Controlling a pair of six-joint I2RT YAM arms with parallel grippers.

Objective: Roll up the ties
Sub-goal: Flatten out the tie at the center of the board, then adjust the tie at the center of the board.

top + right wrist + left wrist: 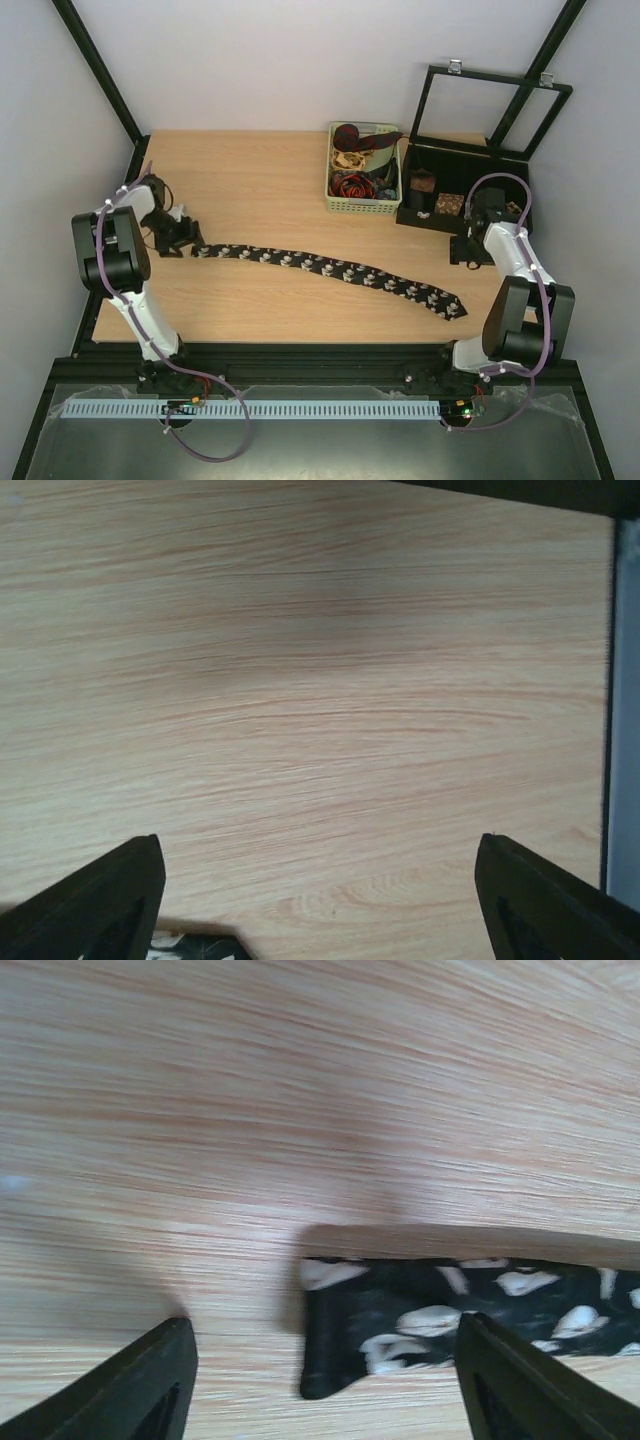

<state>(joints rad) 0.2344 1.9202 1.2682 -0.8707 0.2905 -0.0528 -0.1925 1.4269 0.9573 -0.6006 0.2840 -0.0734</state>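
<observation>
A black tie with white speckles [330,268] lies flat and stretched across the table, running from the left down to the right. My left gripper [183,240] hovers at its narrow end. In the left wrist view that end [400,1305] lies between the spread fingers [140,1390], and the left gripper [325,1385] is open and holds nothing. My right gripper [468,250] is behind the tie's wide tip [450,305], apart from it. In the right wrist view the right gripper [325,910] is open over bare wood, with a corner of the tie [190,948] at the bottom edge.
A green basket [331,170] at the back centre holds several loose and coiled ties. To its right stands a black box [430,222] with its glass lid raised; small coiled ties [448,203] sit in its compartments. The box is just behind my right gripper.
</observation>
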